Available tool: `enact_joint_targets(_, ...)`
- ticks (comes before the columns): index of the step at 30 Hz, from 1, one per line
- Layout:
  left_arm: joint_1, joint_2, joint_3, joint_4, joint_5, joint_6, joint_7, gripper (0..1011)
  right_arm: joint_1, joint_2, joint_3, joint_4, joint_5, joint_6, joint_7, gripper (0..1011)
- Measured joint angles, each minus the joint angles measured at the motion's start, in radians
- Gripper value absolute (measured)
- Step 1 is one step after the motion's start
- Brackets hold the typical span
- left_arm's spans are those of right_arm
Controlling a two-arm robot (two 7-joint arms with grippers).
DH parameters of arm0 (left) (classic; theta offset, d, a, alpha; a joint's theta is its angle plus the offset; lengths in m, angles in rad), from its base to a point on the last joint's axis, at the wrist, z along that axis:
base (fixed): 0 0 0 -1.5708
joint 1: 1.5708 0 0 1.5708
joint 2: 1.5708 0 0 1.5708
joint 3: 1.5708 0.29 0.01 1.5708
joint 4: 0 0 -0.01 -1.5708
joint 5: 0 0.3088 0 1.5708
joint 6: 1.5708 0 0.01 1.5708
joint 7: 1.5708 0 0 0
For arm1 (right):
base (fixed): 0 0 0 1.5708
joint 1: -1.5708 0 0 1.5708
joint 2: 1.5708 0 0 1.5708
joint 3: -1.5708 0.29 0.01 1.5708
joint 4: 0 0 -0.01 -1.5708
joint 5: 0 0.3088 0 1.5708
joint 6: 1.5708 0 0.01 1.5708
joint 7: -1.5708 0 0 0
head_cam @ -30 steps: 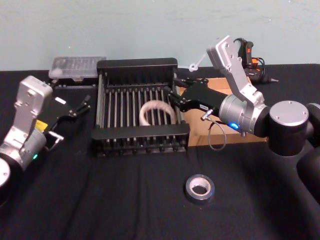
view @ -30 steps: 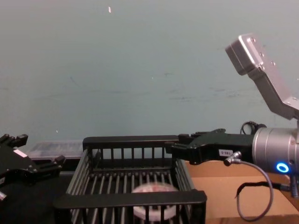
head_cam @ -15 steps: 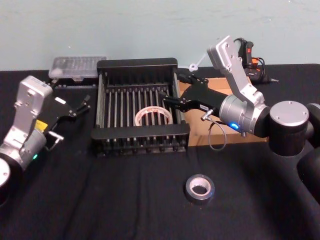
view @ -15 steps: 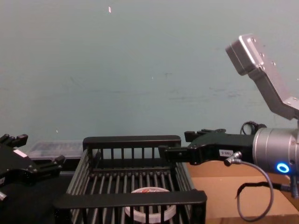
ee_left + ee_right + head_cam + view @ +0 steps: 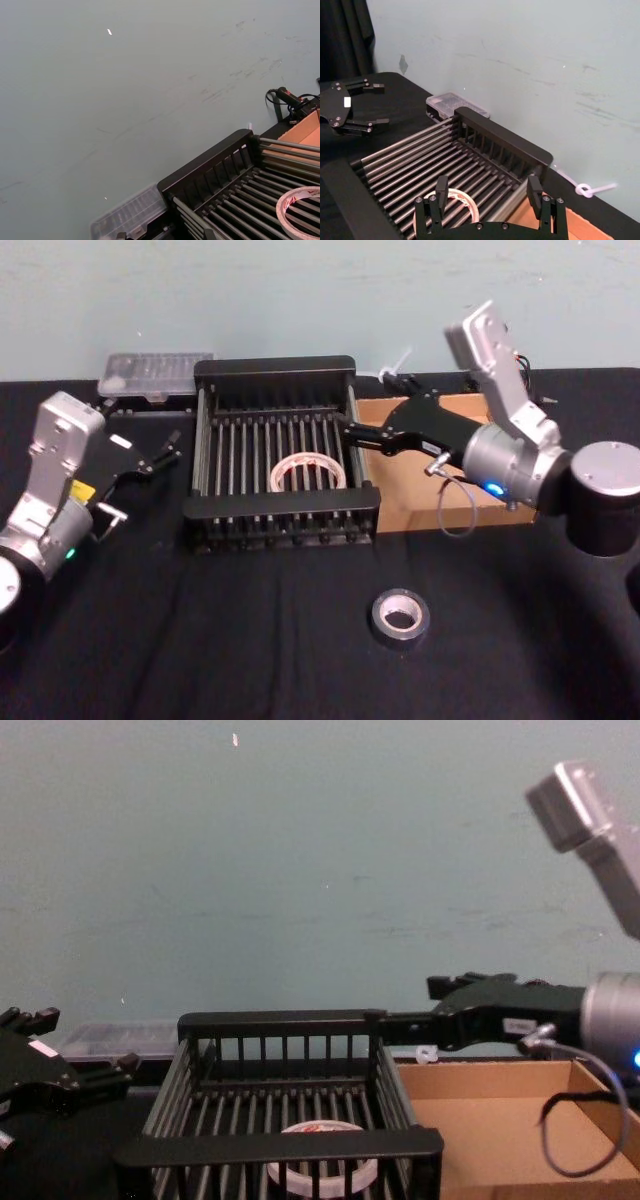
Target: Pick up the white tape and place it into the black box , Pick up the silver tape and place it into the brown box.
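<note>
- The white tape (image 5: 309, 472) lies flat on the barred floor of the black box (image 5: 273, 373), free of any grip, so that half of the task looks done.
- The right gripper (image 5: 358, 432) hangs over the crate's right rim, jaws spread wide and empty.
- The silver tape (image 5: 400, 617) lies on the black table (image 5: 200, 640), well apart from the brown box (image 5: 440, 515), which looks empty.
- The left gripper (image 5: 160, 454) sits parked left of the crate, jaws apart.
- From the chest, the crate's near wall partly hides the white ring.
</note>
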Motion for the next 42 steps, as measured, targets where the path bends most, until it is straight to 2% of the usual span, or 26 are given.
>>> enact_joint_targets(6, 0.000, 0.000, 0.000, 0.000, 0.000, 0.000, 0.000, 1001, -0.058, 0.065, 0.034, -0.102, 0.029, 0.028, 0.009, 1000)
enact_joint_targets(9, 0.000, 0.000, 0.000, 0.000, 0.000, 0.000, 0.000, 1001, -0.106, 0.119, 0.056, -0.167, 0.047, 0.044, 0.017, 1002)
enact_joint_targets(10, 0.000, 0.000, 0.000, 0.000, 0.000, 0.000, 0.000, 1001, -0.106, 0.119, 0.056, -0.167, 0.047, 0.044, 0.017, 1002)
enact_joint_targets(13, 0.000, 0.000, 0.000, 0.000, 0.000, 0.000, 0.000, 1001, -0.161, 0.175, 0.078, -0.230, 0.066, 0.057, 0.023, 1002)
enact_joint_targets(22, 0.000, 0.000, 0.000, 0.000, 0.000, 0.000, 0.000, 1002, -0.294, 0.289, 0.129, -0.365, 0.120, 0.089, 0.030, 1000)
enact_joint_targets(30, 0.000, 0.000, 0.000, 0.000, 0.000, 0.000, 0.000, 1002, -0.361, 0.342, 0.124, -0.418, 0.148, 0.130, 0.033, 1002)
enact_joint_targets(42, 0.000, 0.000, 0.000, 0.000, 0.000, 0.000, 0.000, 1001, -0.362, 0.364, 0.052, -0.397, 0.157, 0.198, 0.048, 1002)
